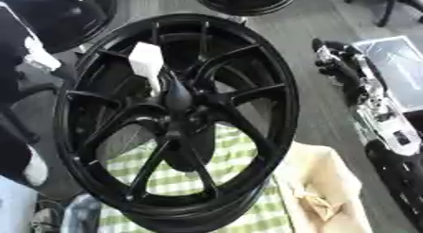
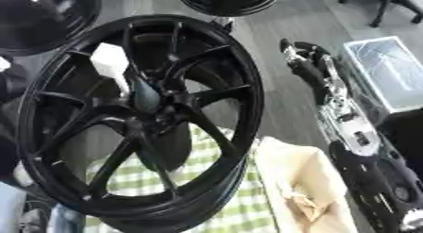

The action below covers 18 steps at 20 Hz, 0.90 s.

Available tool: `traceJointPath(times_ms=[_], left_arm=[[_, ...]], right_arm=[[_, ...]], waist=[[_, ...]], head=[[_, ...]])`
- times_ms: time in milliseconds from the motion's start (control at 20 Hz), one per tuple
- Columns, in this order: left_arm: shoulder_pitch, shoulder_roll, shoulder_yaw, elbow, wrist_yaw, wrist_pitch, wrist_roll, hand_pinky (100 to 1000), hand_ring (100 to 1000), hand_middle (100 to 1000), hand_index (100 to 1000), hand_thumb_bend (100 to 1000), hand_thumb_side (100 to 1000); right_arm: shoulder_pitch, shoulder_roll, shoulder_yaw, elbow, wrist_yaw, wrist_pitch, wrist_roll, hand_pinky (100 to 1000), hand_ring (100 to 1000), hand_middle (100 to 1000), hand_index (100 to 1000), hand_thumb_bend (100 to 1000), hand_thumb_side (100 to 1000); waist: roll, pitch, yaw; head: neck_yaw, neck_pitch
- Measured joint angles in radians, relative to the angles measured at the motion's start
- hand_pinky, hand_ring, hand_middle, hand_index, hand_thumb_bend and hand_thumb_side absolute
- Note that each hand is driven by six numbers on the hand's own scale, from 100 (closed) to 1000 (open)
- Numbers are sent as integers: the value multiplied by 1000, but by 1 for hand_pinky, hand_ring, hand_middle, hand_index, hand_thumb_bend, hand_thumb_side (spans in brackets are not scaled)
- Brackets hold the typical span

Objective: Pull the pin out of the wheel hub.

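A big black spoked wheel (image 1: 178,119) stands tilted on its rim in the middle of both views. At its hub (image 1: 178,101) a white pin (image 1: 147,62) sticks out up and to the left, with a wide white head and a thin stem that runs down to the hub's dark centre. My right arm comes up along the right side, and my right hand (image 2: 299,55) hovers beside the wheel's upper right rim, apart from it, with its fingers relaxed and nothing in them. The left hand shows at the upper left edge.
A green and white checked cloth (image 1: 240,156) lies under the wheel. A beige paper bag (image 1: 318,189) sits at its lower right. A white-edged box (image 1: 396,62) lies at the far right. More black wheels (image 1: 66,15) stand at the top left and top middle.
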Motion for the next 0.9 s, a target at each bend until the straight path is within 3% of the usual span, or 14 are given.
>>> traceJointPath(times_ms=[900], left_arm=[[-40,-85,-25,40,22,-2,1,921,872,790,869,668,462]], right_arm=[[-9,12,2,8,-1,0,1,767,699,638,784,362,467]], waist=[[6,10,-19]], head=[[1,-9]])
